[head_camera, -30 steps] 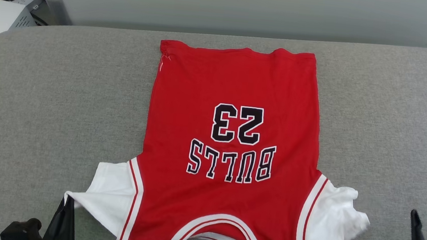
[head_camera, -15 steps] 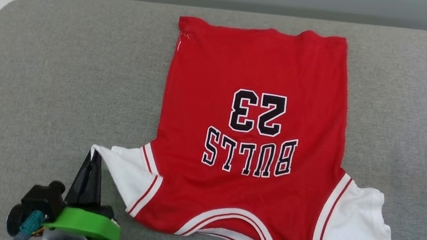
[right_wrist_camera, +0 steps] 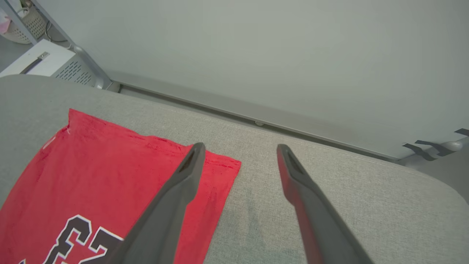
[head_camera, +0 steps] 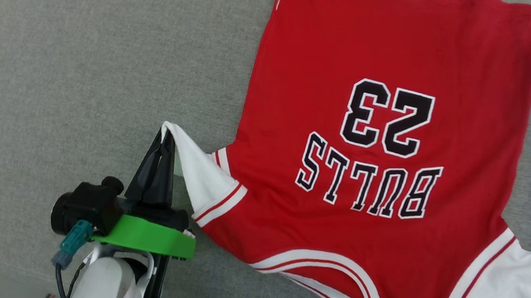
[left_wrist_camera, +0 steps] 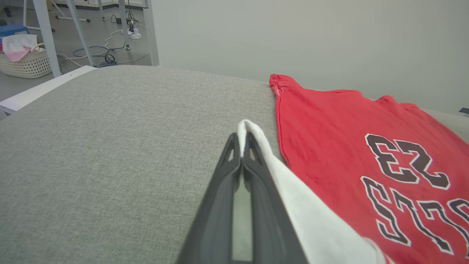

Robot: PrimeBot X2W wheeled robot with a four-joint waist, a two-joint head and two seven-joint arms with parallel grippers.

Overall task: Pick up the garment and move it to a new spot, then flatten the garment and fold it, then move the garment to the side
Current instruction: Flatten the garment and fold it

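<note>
Your shirt (head_camera: 384,131) lies spread print-up on the grey pad (head_camera: 82,78), and you seem to be starting the fold: your left gripper (head_camera: 165,132) pinches the white sleeve tip (head_camera: 188,155), raised off the pad. Your right gripper (right_wrist_camera: 240,146) hangs released above the pad; next, carry that sleeve over the red body.

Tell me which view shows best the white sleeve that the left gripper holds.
The head view: it shows the whole sleeve, from its striped trim to the tip pinched in the shut left gripper. The left wrist view shows the pinched edge closer. The right wrist view shows the red body of the garment.
</note>
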